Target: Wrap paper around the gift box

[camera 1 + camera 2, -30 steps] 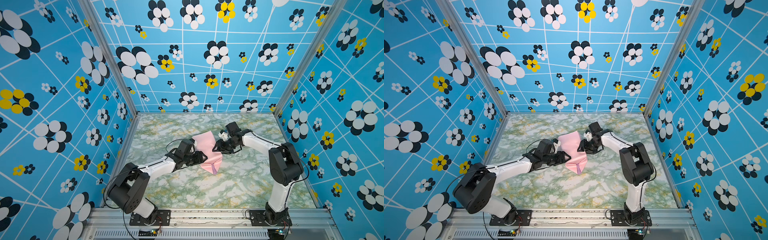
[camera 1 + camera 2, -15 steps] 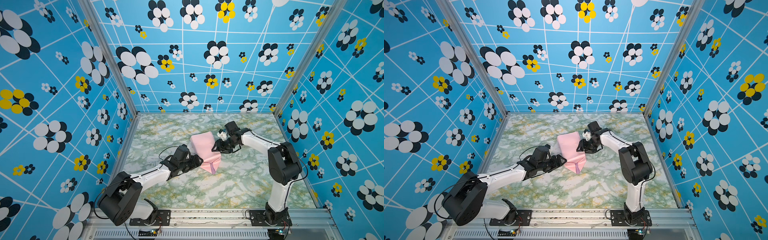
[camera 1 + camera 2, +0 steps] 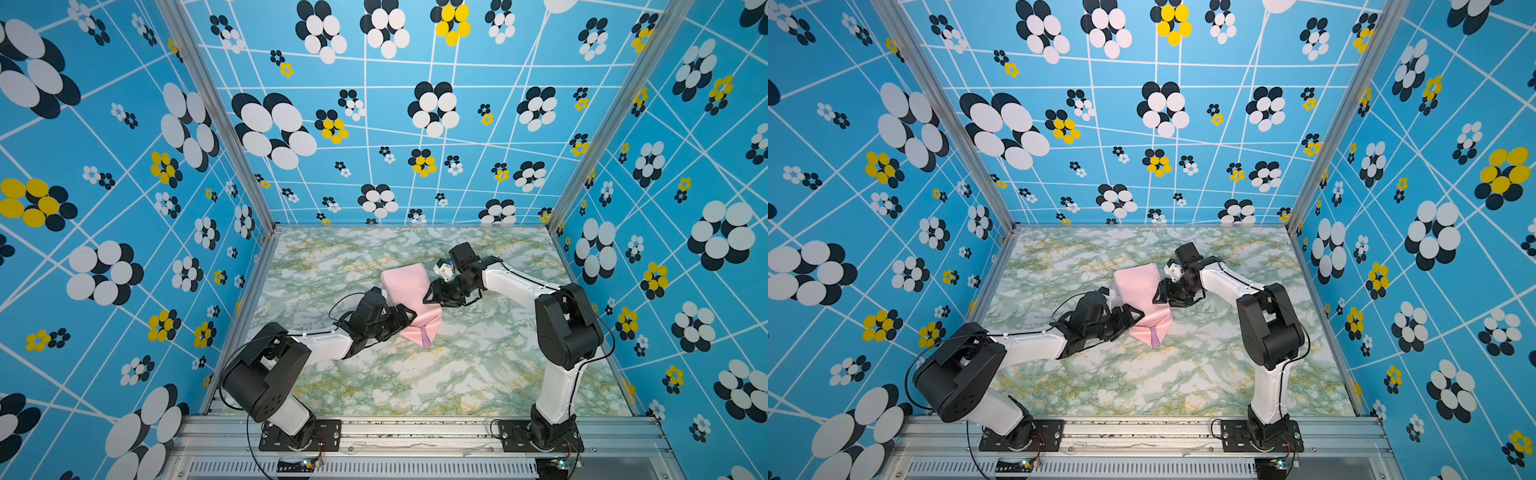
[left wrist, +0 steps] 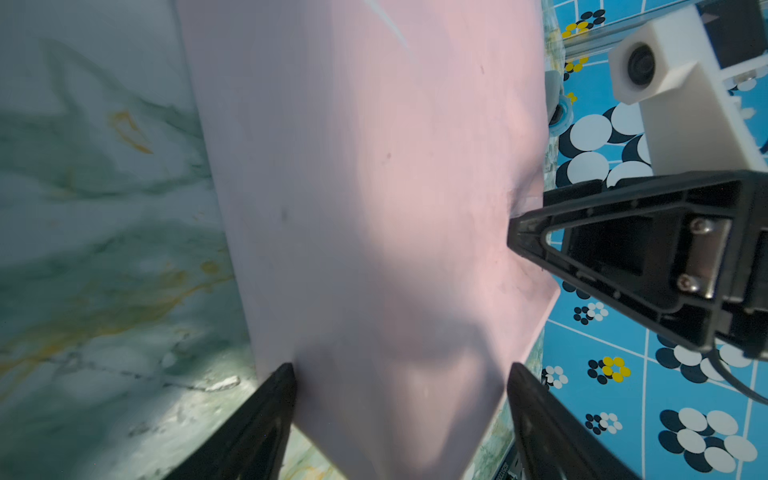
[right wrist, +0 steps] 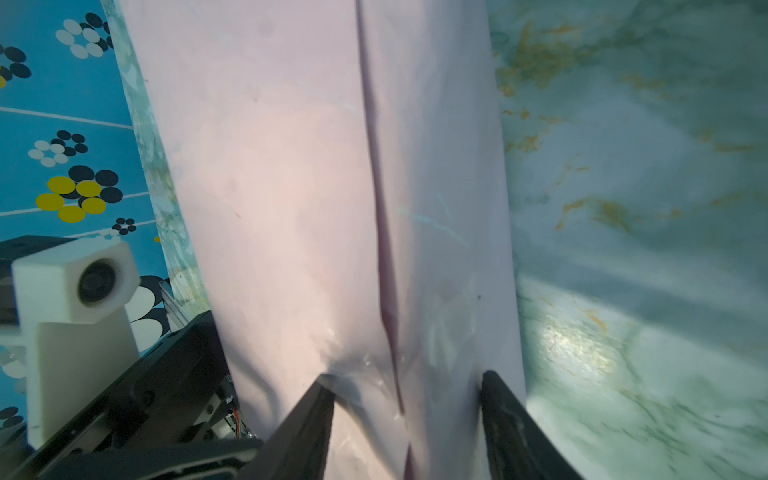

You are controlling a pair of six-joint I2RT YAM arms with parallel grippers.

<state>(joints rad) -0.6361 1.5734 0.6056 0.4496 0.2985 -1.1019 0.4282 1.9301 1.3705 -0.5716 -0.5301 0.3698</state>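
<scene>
The paper (image 3: 409, 286) (image 3: 1140, 284) lies pale pink side out, folded into a bundle in the middle of the table. A lilac flap (image 3: 424, 334) shows at its near end. The gift box is hidden under it. My left gripper (image 3: 408, 316) (image 3: 1133, 313) (image 4: 400, 372) is open, one finger either side of the bundle's near-left end. My right gripper (image 3: 429, 297) (image 3: 1156, 297) (image 5: 407, 378) is shut across the bundle's right side. One of its fingertips (image 4: 515, 232) dents the paper (image 4: 374, 208) (image 5: 291, 187).
The green marbled table (image 3: 457, 374) is walled on three sides by blue flowered panels (image 3: 415, 124). A metal rail (image 3: 415, 428) carrying both arm bases runs along the front. A small grey object with a blue ring (image 4: 557, 104) peeks from behind the paper.
My left jaws have widened off the bundle. The left arm drew back a little, then came forward again to the near end. The right arm and the bundle have stayed put.
</scene>
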